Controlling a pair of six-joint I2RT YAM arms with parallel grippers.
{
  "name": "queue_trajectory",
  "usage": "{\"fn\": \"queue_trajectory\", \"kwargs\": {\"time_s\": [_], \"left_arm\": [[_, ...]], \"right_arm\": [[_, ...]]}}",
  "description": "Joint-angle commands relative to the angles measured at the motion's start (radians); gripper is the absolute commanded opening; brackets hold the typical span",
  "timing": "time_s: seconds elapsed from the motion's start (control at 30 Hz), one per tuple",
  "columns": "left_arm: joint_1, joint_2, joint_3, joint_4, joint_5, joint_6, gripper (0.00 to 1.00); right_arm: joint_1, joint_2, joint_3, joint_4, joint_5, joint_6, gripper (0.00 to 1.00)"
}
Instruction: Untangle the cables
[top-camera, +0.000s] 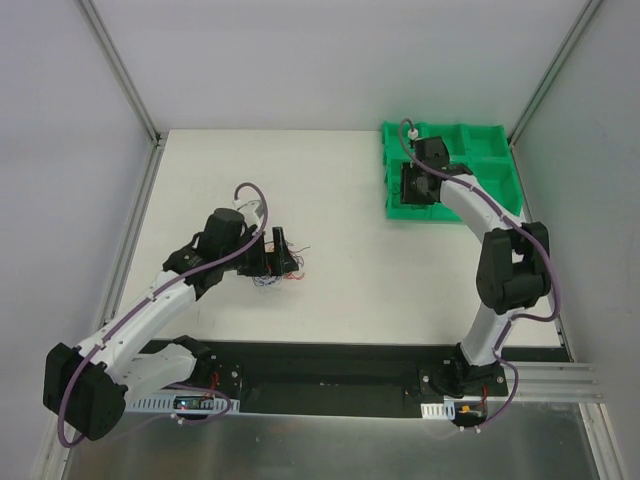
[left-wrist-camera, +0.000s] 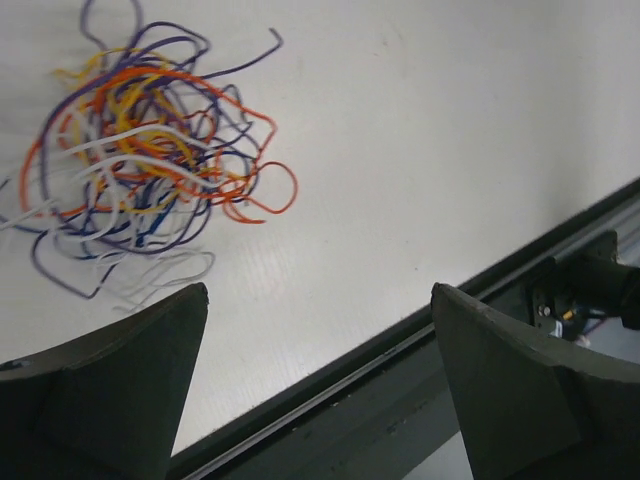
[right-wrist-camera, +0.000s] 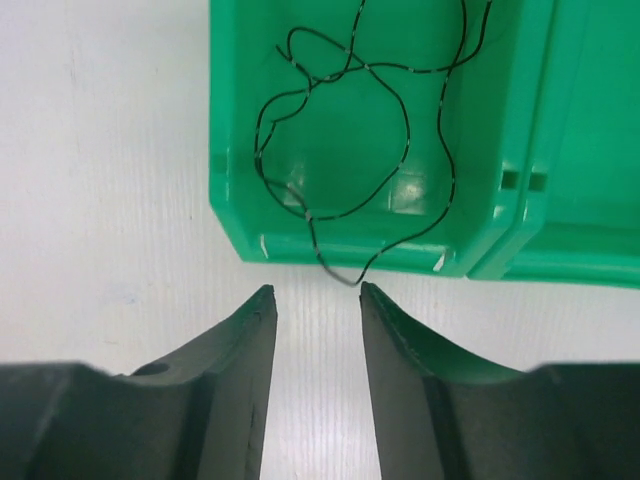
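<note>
Left gripper spread wide, empty, poised just beside cable tangle, no contact. Right gripper narrowly parted, nothing between fingers. Black cable lies in green bin, one loop spilling over near wall just beyond fingertips. Black rail runs along near edge of table; bare tabletop between tangle and bin.

From high behind the near edge we look down on the whole table. Our left wrist view sits low, close to the cable knot; our right looks down at the green bin. The top view shows both.
</note>
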Motion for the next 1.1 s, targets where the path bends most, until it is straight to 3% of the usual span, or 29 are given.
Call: {"fn": "queue_trajectory", "kwargs": {"time_s": [0.0,0.07,0.13,0.23,0.33,0.43,0.57,0.8,1.07], "left_arm": [[0.024,-0.11,-0.07,-0.044,-0.278,-0.143,0.95],[0.063,-0.148,-0.101,-0.056,-0.304,-0.185,0.97],[0.113,-0.181,-0.126,-0.061,-0.31,-0.205,0.97],[0.179,-0.204,-0.137,-0.061,-0.311,-0.188,0.96],[0.282,-0.184,-0.123,-0.064,-0.234,-0.191,0.95],[0.382,-0.144,-0.104,-0.059,-0.088,-0.241,0.96],[0.442,-0.086,-0.089,-0.026,-0.007,-0.332,0.97],[0.514,0.026,-0.12,0.066,0.044,-0.587,0.86],[0.523,0.091,-0.176,0.235,0.019,-0.694,0.71]], "right_arm": [[0.15,-0.163,-0.034,-0.012,0.204,-0.064,0.46],[0.253,-0.201,-0.051,-0.03,0.22,-0.035,0.53],[0.317,-0.229,-0.092,0.009,0.09,0.052,0.56],[0.409,-0.252,-0.241,0.284,-0.188,0.184,0.56],[0.506,-0.193,-0.258,0.4,-0.283,0.234,0.56],[0.589,-0.133,-0.224,0.428,-0.277,0.241,0.56],[0.629,-0.077,-0.19,0.427,-0.27,0.266,0.56],[0.686,-0.054,-0.186,0.411,-0.139,0.197,0.56],[0.713,0.038,-0.126,0.349,-0.031,0.14,0.53]]}}
